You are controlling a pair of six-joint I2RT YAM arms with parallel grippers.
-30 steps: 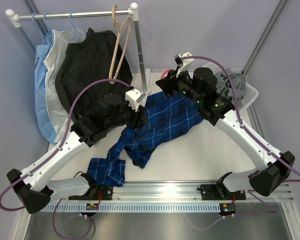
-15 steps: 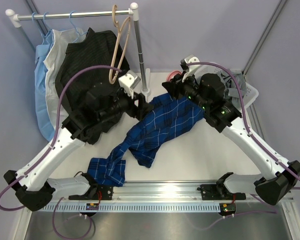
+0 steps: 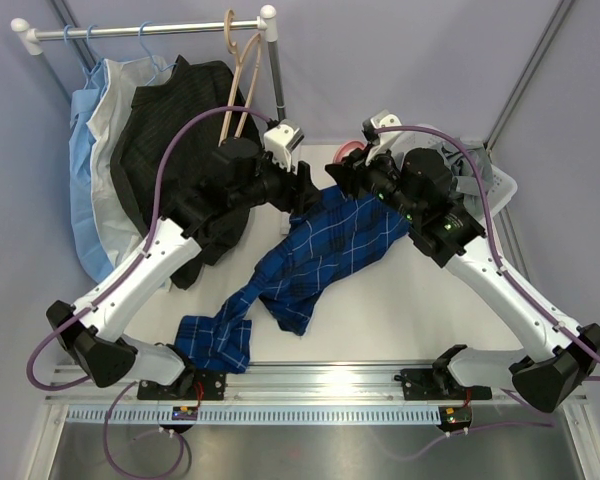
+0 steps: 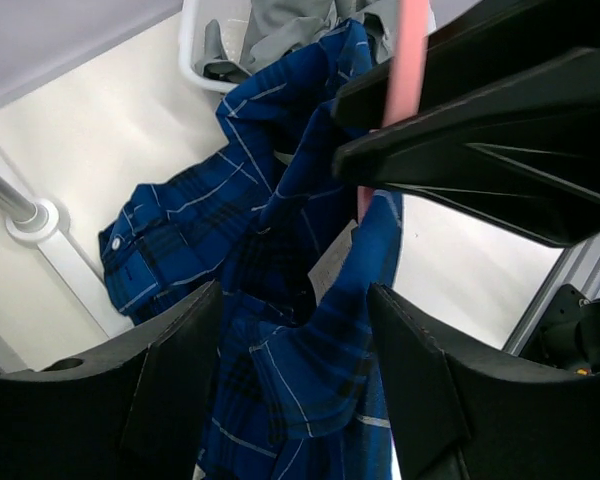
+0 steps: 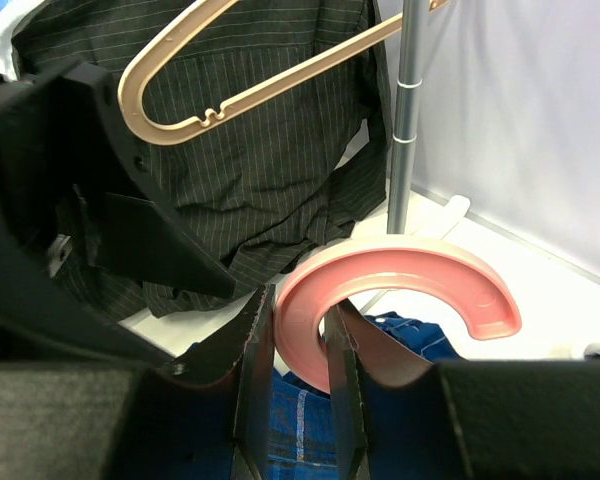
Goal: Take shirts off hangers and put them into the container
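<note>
The dark blue plaid shirt hangs from the pink hanger and trails down onto the table. My right gripper is shut on the pink hanger's thick hook, fingers either side of it. My left gripper is open just left of the shirt's top, its jaws wide with plaid cloth showing between them, gripped by neither. The pink stem shows in the left wrist view. The grey shirt lies in the white container. The tan hanger hangs bare on the rail.
A clothes rack stands at the back left, with its rail and upright pole. A black pinstriped shirt and light blue and white shirts hang from it. The pole's base is close beside the plaid shirt.
My left gripper opened off the plaid cloth and moved up and right toward the shirt's top. The right gripper rose slightly with the pink hanger, then held still.
</note>
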